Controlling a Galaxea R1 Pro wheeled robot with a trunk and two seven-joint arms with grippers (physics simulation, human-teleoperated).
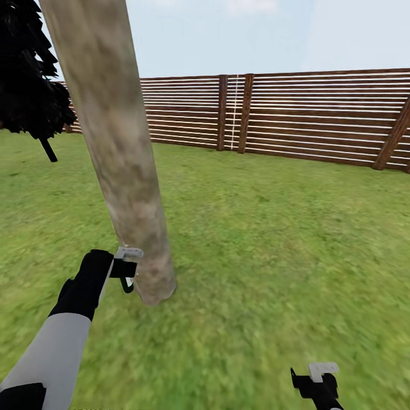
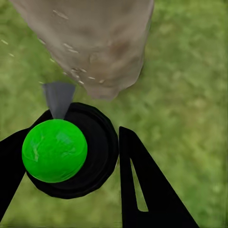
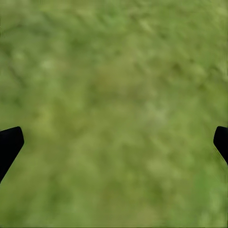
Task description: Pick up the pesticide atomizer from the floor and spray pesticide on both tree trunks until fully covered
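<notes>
**Green-capped atomizer aimed at the trunk's base**

Mottled beige bark of the tree trunk point(image 1: 122, 165) stands just beside the left tool point(image 1: 126, 272), which grips the pesticide atomizer point(image 2: 66, 149). Spraying looks underway; next, sweep higher. The left wrist view reveals what may be pale pesticide specks point(image 2: 76, 72). The right tool point(image 3: 114, 142) hangs spread wide, empty, over grass point(image 1: 273, 239).

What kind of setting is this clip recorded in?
An outdoor fenced garden or backyard, as a simulator render: grass lawn underfoot, a brown horizontal-slat wooden fence along the back, open sky above, and a thick mottled tree trunk close in front of the robot.
</notes>
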